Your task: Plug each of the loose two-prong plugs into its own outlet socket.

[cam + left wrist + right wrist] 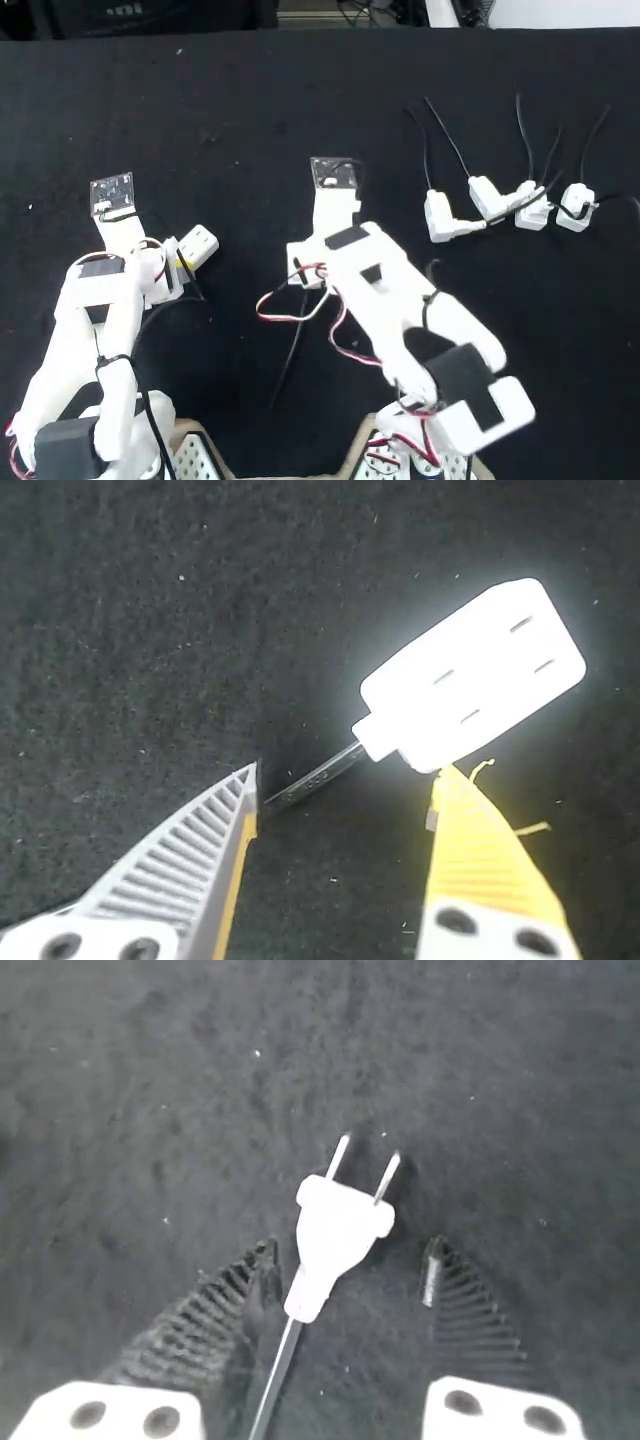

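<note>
My left gripper (pixel 345 790) is open, with one finger on each side of the black cord (pixel 315 778) that comes out of the white outlet block (pixel 470 675). The block lies flat on the black table (pixel 250 100), just past my fingertips. Its corner is right by my yellow finger, but I cannot tell if they touch. I can see the slots on top of the block, and nothing is in them. My right gripper (pixel 348 1255) is open too. The white plug (pixel 335 1230) lies between its two fingers with its two metal prongs pointing away from me. The fingers are near the plug but are not squeezing it. From above, the outlet block (pixel 197 245) sits by my left arm. Far off on the other side is a row of small white pieces (pixel 532 210) with black cords. I think they may be more plugs, but I cannot be sure. So I think the job has hardly begun: no plug is in a socket yet, and I hold nothing.
</note>
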`<act>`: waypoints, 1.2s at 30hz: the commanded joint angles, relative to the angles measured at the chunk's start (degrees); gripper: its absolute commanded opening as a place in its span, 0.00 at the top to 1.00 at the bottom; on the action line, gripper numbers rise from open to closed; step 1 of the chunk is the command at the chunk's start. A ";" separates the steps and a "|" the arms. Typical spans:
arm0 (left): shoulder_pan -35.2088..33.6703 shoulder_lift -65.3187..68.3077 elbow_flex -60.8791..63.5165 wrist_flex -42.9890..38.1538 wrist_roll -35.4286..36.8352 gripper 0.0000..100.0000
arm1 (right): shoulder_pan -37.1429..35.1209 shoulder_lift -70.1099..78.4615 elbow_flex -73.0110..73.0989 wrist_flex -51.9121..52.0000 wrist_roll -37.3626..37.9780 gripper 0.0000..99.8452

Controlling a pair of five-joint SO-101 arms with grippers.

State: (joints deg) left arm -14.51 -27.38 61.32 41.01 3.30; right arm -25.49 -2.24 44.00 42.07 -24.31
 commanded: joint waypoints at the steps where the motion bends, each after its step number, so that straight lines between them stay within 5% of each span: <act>1: -0.57 -1.32 -0.40 -0.88 0.70 0.73 | 0.53 2.59 -4.44 -1.41 -0.53 0.77; 6: -0.66 -1.32 -0.40 -0.88 0.70 0.73 | 0.53 3.38 -6.02 -0.97 -0.18 0.98; 11: -0.66 -1.32 -0.40 -0.88 0.70 0.73 | 0.88 -1.89 -4.70 1.14 0.70 0.99; 16: -0.66 -1.32 -0.40 -0.79 0.70 0.73 | 2.37 -11.91 -3.74 5.19 9.23 0.99; 20: -0.66 -1.32 -0.40 -0.70 0.70 0.73 | 8.70 -18.68 -5.32 7.56 25.14 0.99; 28: -0.75 -1.41 -0.31 -0.62 0.70 0.73 | 18.29 -20.09 -13.58 13.36 74.90 0.99; 31: -0.75 -1.41 -0.31 -0.62 0.70 0.73 | 17.67 -20.62 -15.08 15.30 83.43 0.99; 36: -0.75 -1.41 -0.31 -0.62 0.70 0.73 | 10.46 -20.62 -12.70 20.92 84.04 0.99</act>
State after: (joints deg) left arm -14.51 -27.38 61.32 41.01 3.30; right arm -10.55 -20.62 31.69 59.74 58.33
